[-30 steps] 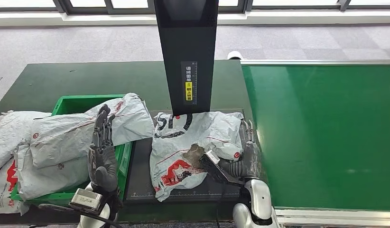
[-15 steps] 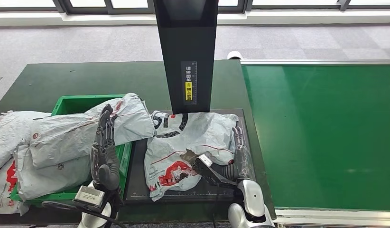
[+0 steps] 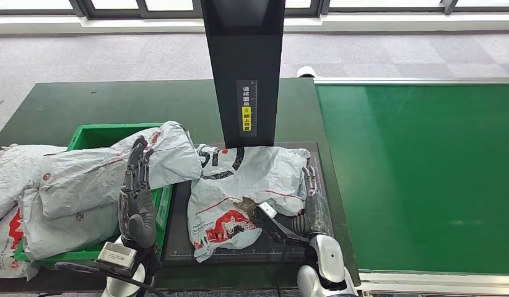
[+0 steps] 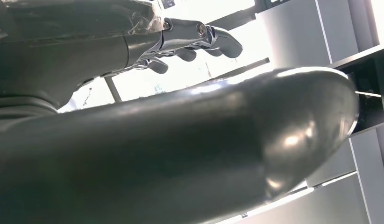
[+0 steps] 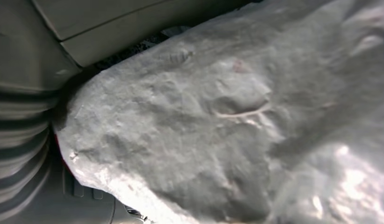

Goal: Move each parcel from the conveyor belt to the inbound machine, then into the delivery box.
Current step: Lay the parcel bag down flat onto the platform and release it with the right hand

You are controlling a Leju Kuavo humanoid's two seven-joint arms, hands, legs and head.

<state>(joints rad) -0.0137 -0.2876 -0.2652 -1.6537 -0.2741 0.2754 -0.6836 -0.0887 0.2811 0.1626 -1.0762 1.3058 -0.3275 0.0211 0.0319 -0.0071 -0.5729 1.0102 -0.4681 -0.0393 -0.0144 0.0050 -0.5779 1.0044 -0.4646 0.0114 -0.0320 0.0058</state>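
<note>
A grey parcel [image 3: 252,179] with red and black print lies crumpled on the black platform [image 3: 178,241] of the inbound machine, under its black column [image 3: 243,68]. My right hand [image 3: 301,210] grips the parcel's right side, thumb beneath and fingers along its right edge. The right wrist view has the parcel's wrinkled grey skin [image 5: 218,130] close up. My left hand [image 3: 137,192] stands open, fingers straight up, over the right part of the green delivery box [image 3: 97,133]; its fingers [image 4: 199,37] are spread in the left wrist view.
Several grey parcels [image 3: 85,179] overfill the green box and spill over its left and right rims. The green conveyor belt [image 3: 425,173] runs along the right, with a metal rail at its near edge. A dark green table carries the box and platform.
My right hand has drawn the parcel a little to the left across the platform. The left hand has barely moved.
</note>
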